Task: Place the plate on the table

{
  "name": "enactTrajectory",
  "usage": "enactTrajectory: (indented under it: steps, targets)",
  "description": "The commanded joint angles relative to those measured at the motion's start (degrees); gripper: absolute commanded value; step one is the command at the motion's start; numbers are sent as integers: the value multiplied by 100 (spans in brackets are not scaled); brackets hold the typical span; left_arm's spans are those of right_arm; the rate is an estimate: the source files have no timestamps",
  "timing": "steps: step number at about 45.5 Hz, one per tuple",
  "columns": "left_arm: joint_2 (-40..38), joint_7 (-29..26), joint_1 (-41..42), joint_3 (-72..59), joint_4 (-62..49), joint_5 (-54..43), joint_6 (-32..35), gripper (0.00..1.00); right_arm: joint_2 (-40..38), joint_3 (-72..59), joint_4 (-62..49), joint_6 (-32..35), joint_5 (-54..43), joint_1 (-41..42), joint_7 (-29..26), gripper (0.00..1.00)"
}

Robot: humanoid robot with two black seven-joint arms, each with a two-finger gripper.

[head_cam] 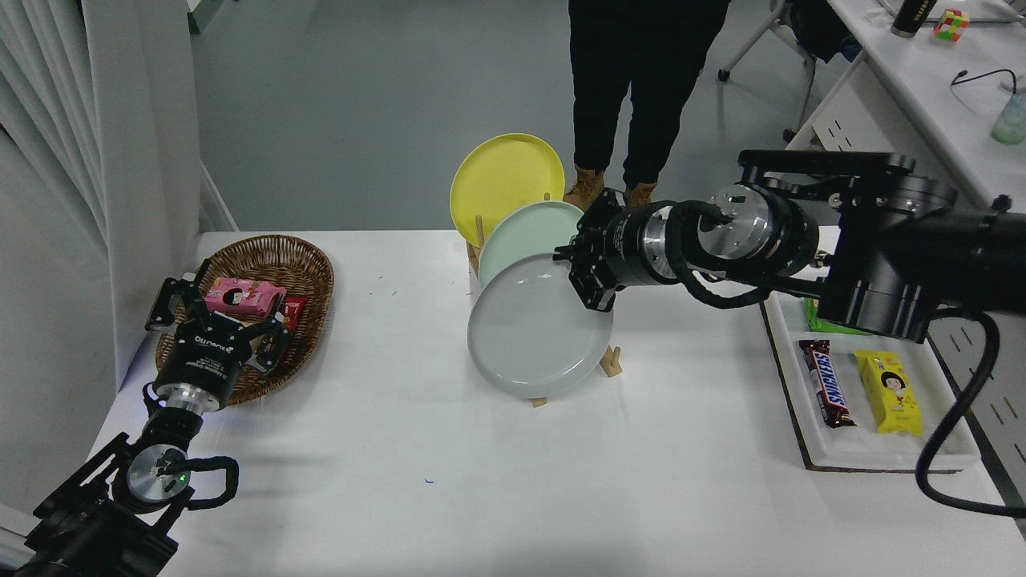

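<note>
Head view: the right gripper point(579, 276) has its jaws clamped on the grey plate point(533, 336) at its two o'clock rim, tilted above the counter point(449, 465). Three plates: grey, mint-green point(517, 232), yellow point(505, 180). The left gripper point(215, 314) rests at eight o'clock, jaws spread.

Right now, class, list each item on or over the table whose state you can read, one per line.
grey plate: gripped at its upper right rim, tilted
right gripper: shut on the grey plate
mint-green plate: upright in the wooden rack
yellow plate: upright in rack
left gripper: open, parked over the wicker basket
</note>
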Motion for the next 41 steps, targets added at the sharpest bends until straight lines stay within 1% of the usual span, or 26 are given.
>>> enactTrajectory:
  steps: [1, 18, 29, 41]
  targets:
    - [0, 0, 0, 0, -3, 0, -6, 98, 384, -811, 201, -7, 1344, 447, -21, 0]
    - [0, 0, 0, 0, 5, 9, -14, 98, 868, -1400, 359, -121, 2909, 455, -21, 0]
    - [0, 0, 0, 0, 5, 0, -14, 98, 1105, -1461, 359, -613, 3331, 359, -38, 0]
    - [0, 0, 0, 0, -3, 0, -14, 98, 1097, -1435, 307, -657, 3446, -10, -74, 0]
